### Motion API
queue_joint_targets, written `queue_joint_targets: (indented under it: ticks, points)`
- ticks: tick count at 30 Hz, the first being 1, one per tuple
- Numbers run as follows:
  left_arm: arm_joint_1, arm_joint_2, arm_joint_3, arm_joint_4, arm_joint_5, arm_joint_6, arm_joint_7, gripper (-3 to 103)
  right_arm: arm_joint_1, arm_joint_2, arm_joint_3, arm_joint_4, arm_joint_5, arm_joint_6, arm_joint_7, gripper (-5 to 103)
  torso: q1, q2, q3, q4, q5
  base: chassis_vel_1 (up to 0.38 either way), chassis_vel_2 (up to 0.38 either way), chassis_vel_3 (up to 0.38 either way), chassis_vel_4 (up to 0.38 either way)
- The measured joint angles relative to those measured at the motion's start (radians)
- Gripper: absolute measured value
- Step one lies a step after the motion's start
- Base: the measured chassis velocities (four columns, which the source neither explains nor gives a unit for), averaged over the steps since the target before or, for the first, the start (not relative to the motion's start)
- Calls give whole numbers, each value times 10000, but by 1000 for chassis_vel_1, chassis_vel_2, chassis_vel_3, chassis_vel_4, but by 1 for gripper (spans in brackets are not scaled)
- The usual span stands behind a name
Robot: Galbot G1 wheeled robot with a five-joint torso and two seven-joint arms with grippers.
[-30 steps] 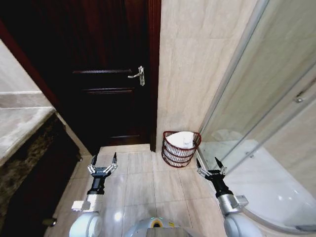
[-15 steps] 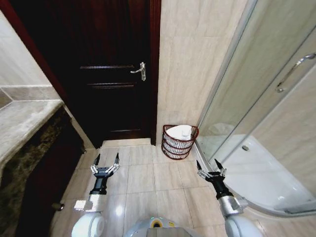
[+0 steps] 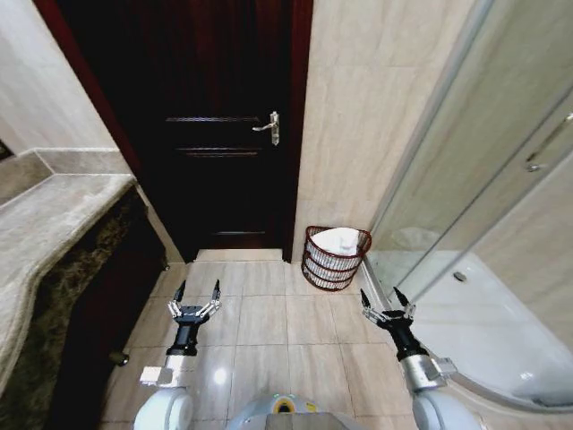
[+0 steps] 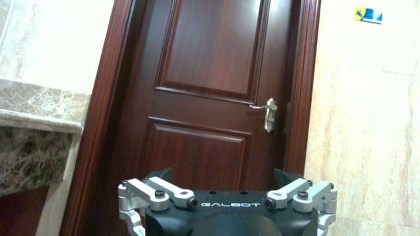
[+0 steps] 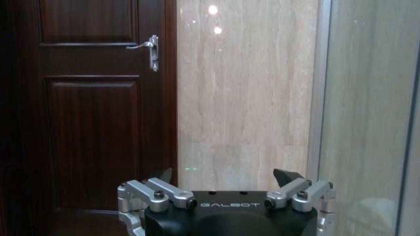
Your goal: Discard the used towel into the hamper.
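Towel (image 3: 338, 240), seemingly a white bundle, already lies in the hamper (image 3: 335, 260) by the door; view has swung leftward, left gripper (image 3: 196, 295) and right gripper (image 3: 386, 303) both spread empty

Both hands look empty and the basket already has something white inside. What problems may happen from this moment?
1. The left hand and right hand are open and hold nothing; the white towel already lies in the hamper, so another discard attempt may be wasted.
2. The hamper stands in a tight corner between the tiled wall and the glass shower door; reaching in could hit the glass or tip the hamper.
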Motion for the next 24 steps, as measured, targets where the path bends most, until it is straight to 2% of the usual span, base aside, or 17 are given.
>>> queue_joint_targets:
  ticks: [7,15,19,24]
  points:
    - [-93,30,-47,-94,21,252,315,100,3,-6,92,10,21,30,23,100,13,33,17,1,1,0,0,0,0]
    - [-211,104,-32,-167,3,474,518,100,46,46,218,197,35,-5,33,100,172,379,204,1,1,0,0,0,0]
    - [-250,175,-33,-183,5,639,514,100,40,93,217,299,32,-45,24,100,268,589,317,0,0,0,0,0,0]
    - [-204,242,-36,-350,75,1071,155,100,5,67,241,302,37,-44,-51,100,380,828,446,1,1,0,0,0,0]
